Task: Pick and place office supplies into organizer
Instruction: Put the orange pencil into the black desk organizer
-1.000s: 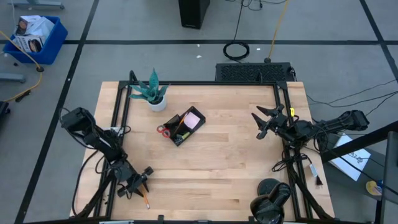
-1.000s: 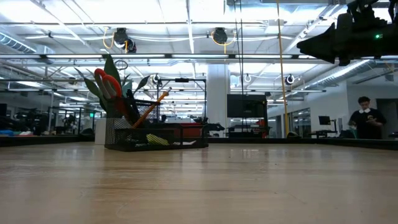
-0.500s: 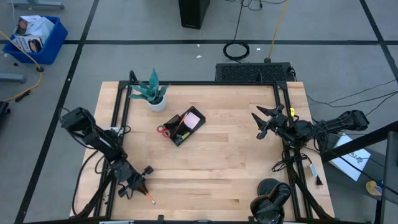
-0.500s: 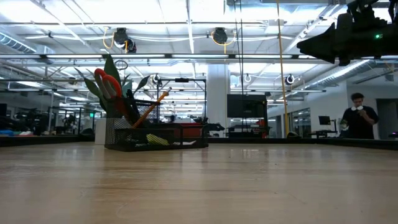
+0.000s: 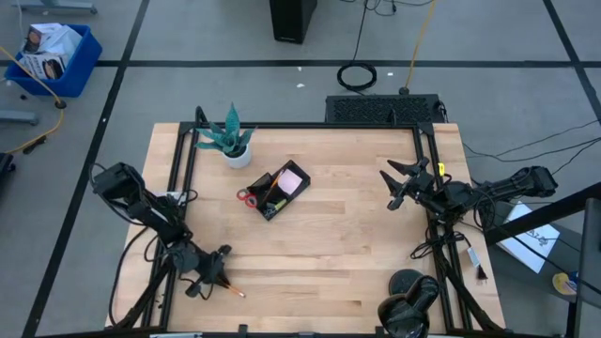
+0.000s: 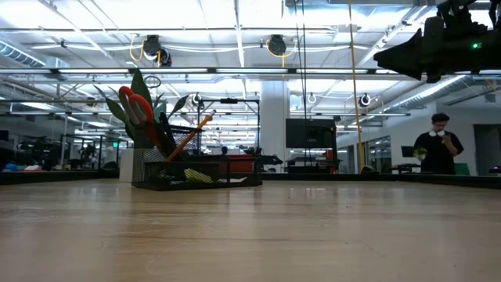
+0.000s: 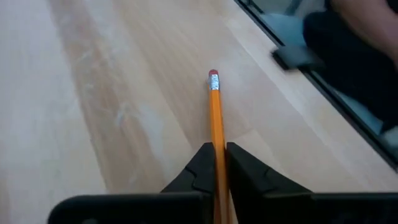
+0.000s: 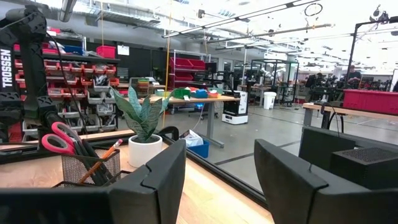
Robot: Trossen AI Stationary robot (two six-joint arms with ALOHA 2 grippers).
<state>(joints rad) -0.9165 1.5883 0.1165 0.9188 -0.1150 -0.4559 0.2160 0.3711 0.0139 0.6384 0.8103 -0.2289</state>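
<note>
Left gripper (image 5: 218, 270): lower left of the high view, near the table's front edge; jaws closed narrowly on an orange pencil (image 7: 216, 121).
Grip point: in the left wrist view the jaws pinch the pencil near the middle of its shaft, eraser end pointing away, about half its length sticking out unsupported.
Risk, pivot: held near its middle, the pencil may still swing or slip between the jaws during the carry.
Organizer (image 5: 277, 192): upper centre of the high view, well apart from the pencil; red-handled scissors (image 6: 138, 107) and another pencil stand in its cup.
Risk, insertion: a tilted pencil may strike the scissors or the cup's rim and fall to the table (image 5: 329, 244).
Right gripper (image 5: 396, 183): right of the high view, above the table; jaws apart, holding nothing.
</note>
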